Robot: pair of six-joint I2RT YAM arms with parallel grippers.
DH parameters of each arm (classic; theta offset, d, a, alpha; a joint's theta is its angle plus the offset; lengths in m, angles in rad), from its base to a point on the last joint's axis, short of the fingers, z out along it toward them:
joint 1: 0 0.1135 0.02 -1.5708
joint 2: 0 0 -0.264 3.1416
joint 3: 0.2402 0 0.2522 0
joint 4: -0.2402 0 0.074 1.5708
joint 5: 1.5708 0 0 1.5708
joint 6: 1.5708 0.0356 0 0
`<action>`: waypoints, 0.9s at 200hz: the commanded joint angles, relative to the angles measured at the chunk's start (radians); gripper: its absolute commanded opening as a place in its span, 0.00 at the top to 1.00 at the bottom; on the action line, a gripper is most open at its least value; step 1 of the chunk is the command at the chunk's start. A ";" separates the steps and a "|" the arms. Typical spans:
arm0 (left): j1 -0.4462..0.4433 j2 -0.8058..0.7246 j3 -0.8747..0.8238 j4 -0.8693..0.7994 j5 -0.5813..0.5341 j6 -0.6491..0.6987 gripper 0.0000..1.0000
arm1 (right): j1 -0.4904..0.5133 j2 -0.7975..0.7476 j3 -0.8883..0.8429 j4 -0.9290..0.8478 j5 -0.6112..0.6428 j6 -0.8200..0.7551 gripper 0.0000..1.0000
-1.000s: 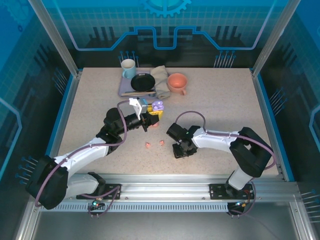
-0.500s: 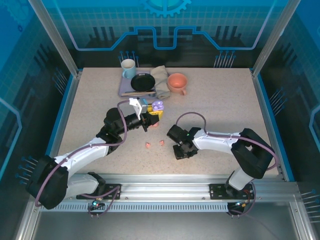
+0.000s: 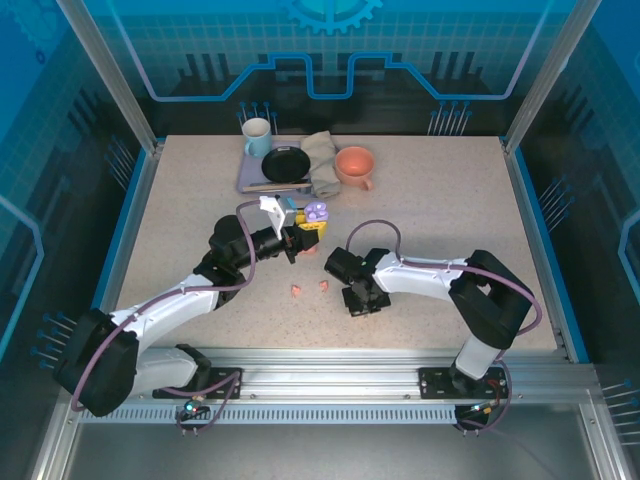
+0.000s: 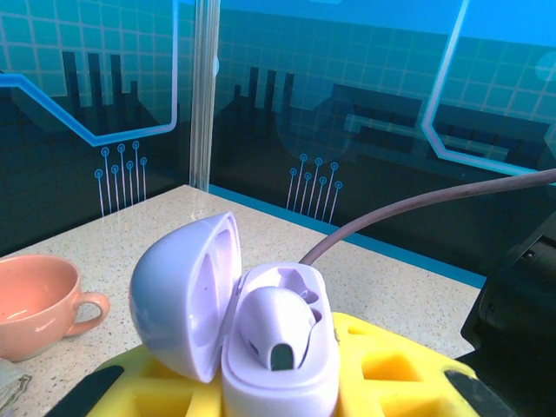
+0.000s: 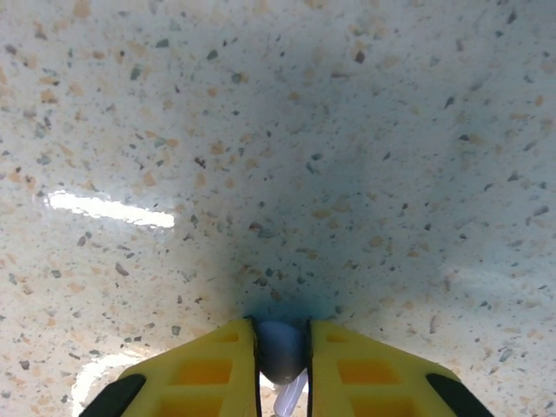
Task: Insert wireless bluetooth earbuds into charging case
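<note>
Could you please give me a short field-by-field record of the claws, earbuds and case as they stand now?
left claw: shut on the lilac case
case lid: open
inside case: one seated bud
right claw: shut on a lilac earbud, low over the table
coral earbuds: two, loose on the table between the arms
back of table: mug, black pan, grey cloth, coral cup
</note>
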 commanded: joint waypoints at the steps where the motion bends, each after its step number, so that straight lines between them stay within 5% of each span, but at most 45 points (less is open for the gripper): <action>1: 0.009 0.008 0.032 0.027 -0.006 0.010 1.00 | -0.034 0.021 0.001 -0.030 0.137 0.054 0.83; 96: 0.009 0.022 0.035 0.039 0.001 -0.004 1.00 | -0.098 0.039 0.050 -0.159 0.335 0.195 0.82; 180: 0.010 0.026 0.040 0.039 0.003 -0.009 1.00 | -0.123 0.160 0.147 -0.164 0.311 0.226 0.82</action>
